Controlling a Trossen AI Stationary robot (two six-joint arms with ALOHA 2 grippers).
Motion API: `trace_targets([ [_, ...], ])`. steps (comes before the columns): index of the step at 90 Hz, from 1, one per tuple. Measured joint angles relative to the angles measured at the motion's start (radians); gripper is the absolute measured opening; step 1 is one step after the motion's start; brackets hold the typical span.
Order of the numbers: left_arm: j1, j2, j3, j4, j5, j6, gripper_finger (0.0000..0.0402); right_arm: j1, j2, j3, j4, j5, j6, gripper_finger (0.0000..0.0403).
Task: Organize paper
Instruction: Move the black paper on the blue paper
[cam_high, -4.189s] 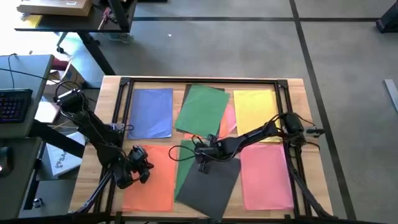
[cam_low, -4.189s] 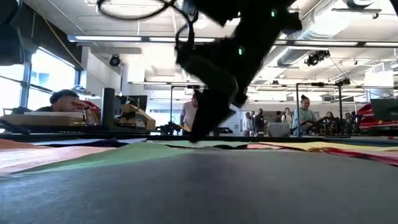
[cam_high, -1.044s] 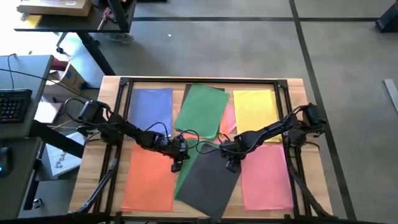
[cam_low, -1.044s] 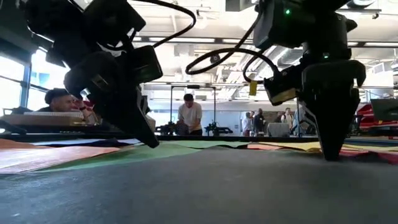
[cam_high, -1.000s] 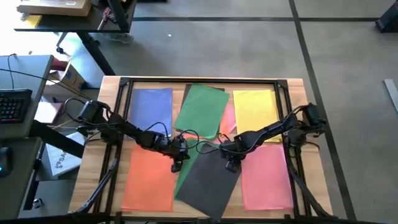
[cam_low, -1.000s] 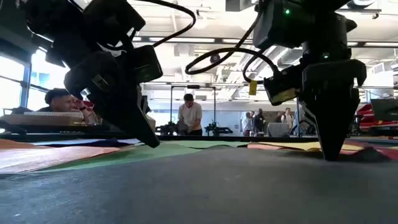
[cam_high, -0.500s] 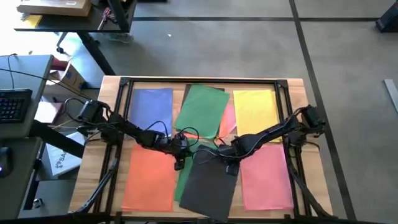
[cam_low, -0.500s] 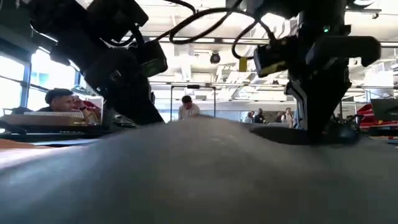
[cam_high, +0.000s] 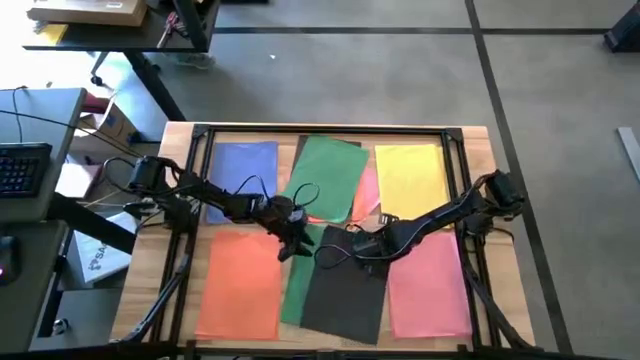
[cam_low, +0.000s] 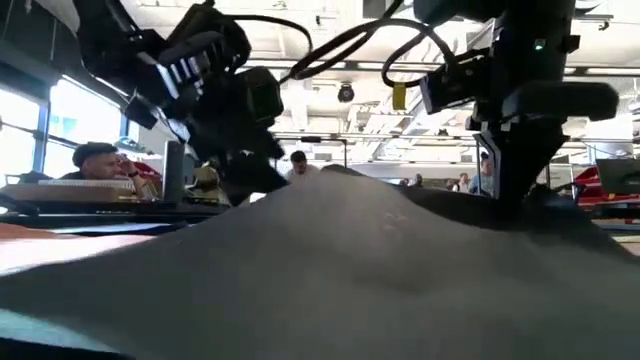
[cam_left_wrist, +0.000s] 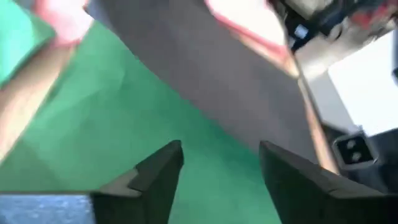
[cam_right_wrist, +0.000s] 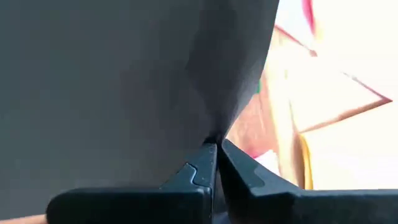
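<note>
The right gripper (cam_right_wrist: 214, 146) is pinched shut on the dark grey sheet's (cam_high: 345, 290) edge, mid-table over green paper (cam_high: 296, 285); the left gripper (cam_left_wrist: 214, 162) hovers open, empty; pulling should be slow and low, to avoid tearing.

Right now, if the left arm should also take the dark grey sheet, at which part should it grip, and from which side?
Probably the raised far edge of the dark grey sheet, coming from its left, over the green sheet. The right tool already pinches that edge and humps the sheet off the table, so a thin edge is free there; elsewhere it lies flat. The left tool hangs open nearby.
</note>
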Motion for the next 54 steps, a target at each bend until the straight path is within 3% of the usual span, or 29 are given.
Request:
trace_targets([
  [34,0.015,0.001,-0.003,0.141,-0.062,-0.079,0.0230,-0.002,-0.002,0.001,0.024,0.099,0.004,0.0000],
  [54,0.016,0.024,-0.003,0.146,-0.119,-0.082,0.0229,-0.009,-0.002,0.001,0.046,0.103,0.027,0.0000],
])
